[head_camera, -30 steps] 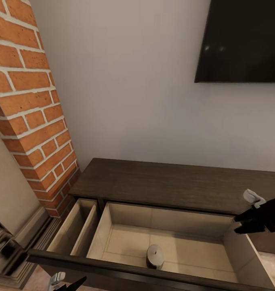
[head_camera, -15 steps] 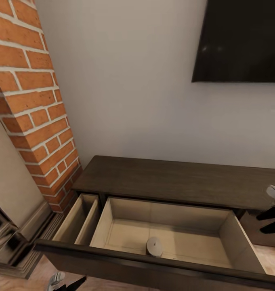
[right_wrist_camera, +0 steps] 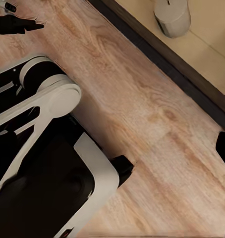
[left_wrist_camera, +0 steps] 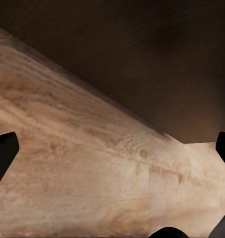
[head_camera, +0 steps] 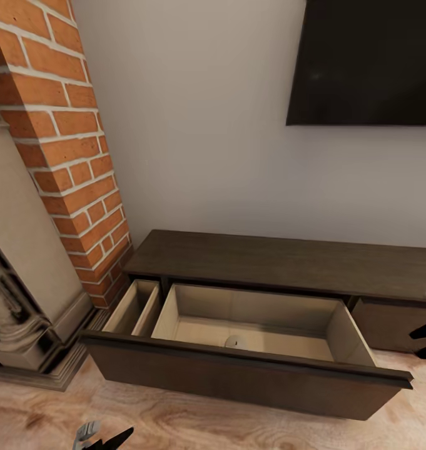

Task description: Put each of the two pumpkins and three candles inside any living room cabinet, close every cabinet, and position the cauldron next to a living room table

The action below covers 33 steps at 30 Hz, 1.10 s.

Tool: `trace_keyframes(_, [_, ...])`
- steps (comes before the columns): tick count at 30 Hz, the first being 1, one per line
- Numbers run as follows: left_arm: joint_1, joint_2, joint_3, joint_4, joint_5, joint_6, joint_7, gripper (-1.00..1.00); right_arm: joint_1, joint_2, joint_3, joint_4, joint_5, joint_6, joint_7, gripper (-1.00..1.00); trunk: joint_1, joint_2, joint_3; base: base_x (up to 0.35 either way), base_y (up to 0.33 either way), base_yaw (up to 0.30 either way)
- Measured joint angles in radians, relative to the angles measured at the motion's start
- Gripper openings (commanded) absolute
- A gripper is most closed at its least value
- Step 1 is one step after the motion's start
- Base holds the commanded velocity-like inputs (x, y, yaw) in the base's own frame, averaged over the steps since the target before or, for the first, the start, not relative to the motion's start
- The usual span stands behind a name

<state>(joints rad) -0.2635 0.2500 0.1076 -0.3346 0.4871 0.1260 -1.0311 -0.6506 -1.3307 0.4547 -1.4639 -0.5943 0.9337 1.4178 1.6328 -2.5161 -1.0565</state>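
Note:
The long dark brown cabinet (head_camera: 281, 262) stands against the wall with its wide drawer (head_camera: 238, 375) pulled out, showing pale beige insides. One grey candle (head_camera: 232, 342) sits upright on the drawer floor near the front panel, and the right wrist view looks down on the same candle (right_wrist_camera: 172, 17). My left gripper (head_camera: 103, 435) hangs open and empty low over the floor in front of the drawer, its fingertips (left_wrist_camera: 3, 153) wide apart. At the cabinet's right end, my right gripper (head_camera: 424, 340) is open and holds nothing. The pumpkins, cauldron and glass-topped table are out of view.
A red brick fireplace (head_camera: 69, 156) with a pale stone surround stands left of the cabinet. A dark TV (head_camera: 363, 62) hangs on the wall above it. Wood floor (head_camera: 175, 425) lies before the drawer. My own base (right_wrist_camera: 43, 163) is close behind the right gripper.
The whole view has pulled back from the cabinet and shifted, so the camera has moved. The right gripper now sits further right, at the view's right edge. The candle and drawer are unchanged.

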Motion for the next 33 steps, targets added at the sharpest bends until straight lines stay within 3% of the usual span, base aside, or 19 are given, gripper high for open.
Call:
trace_keyframes(11, [0.000, 0.001, 0.001, 0.000, 0.000, 0.001, 0.003, 1.00, 0.000, 0.001, 0.007, 0.107, 0.014, -0.050, 0.000, 1.00, -0.001, 0.000, 0.000, -0.161, 0.000, 0.000])
trace_keyframes(15, [0.000, 0.000, 0.001, 0.000, 0.000, 0.001, 0.005, 1.00, 0.001, 0.006, 0.020, 0.184, 0.019, -0.074, -0.002, 1.00, -0.001, 0.000, 0.000, -0.014, 0.000, 0.000])
trace_keyframes(18, [0.000, 0.001, 0.001, 0.000, 0.000, 0.001, 0.006, 1.00, 0.001, 0.009, 0.052, 0.247, 0.036, -0.084, -0.005, 1.00, -0.001, 0.000, 0.000, -0.005, 0.000, 0.000])
trace_keyframes(22, [0.000, 0.000, 0.001, 0.000, 0.000, 0.002, 0.009, 1.00, 0.001, 0.011, 0.089, 0.347, 0.082, -0.105, -0.007, 1.00, -0.001, 0.000, 0.000, -0.002, 0.000, 0.000])
trace_keyframes(26, [0.000, 0.000, 0.001, 0.000, 0.000, 0.002, 0.011, 1.00, 0.001, 0.015, 0.104, 0.444, 0.112, -0.173, -0.007, 1.00, -0.001, 0.000, 0.000, 0.000, 0.000, 0.000])
trace_keyframes(32, [0.000, 0.000, 0.001, 0.000, 0.000, 0.003, 0.012, 1.00, 0.000, 0.017, 0.107, 0.509, 0.117, -0.212, -0.006, 1.00, -0.001, 0.000, 0.000, 0.000, 0.000, 0.000])
trace_keyframes(33, [0.000, 0.000, 0.001, 0.000, 0.000, 0.003, 0.011, 1.00, 0.001, 0.017, 0.108, 0.572, 0.119, -0.220, -0.006, 1.00, -0.001, 0.000, 0.000, 0.000, 0.000, -0.045])
